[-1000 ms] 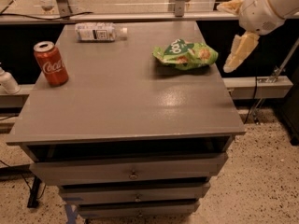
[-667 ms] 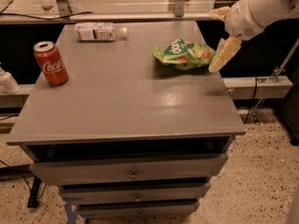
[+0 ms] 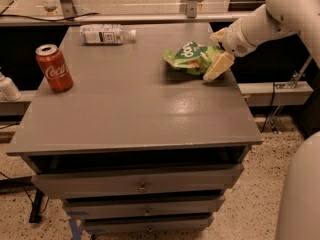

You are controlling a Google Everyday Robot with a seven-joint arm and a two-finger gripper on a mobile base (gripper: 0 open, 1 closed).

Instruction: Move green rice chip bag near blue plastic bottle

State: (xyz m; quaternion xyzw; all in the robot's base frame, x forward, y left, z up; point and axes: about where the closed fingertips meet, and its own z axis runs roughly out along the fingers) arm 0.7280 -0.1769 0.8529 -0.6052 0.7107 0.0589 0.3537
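Green rice chip bag (image 3: 190,57) lay far right on the table (image 3: 125,111), well apart from the blue plastic bottle (image 3: 107,34) lying far left; your gripper (image 3: 212,55) sat spread about its right edge, likely readying a pinch.

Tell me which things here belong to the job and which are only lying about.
Job: green rice chip bag; blue plastic bottle, lying at the back; gripper, at the bag's right edge.
Lying about: Coca-Cola can, upright on the left.
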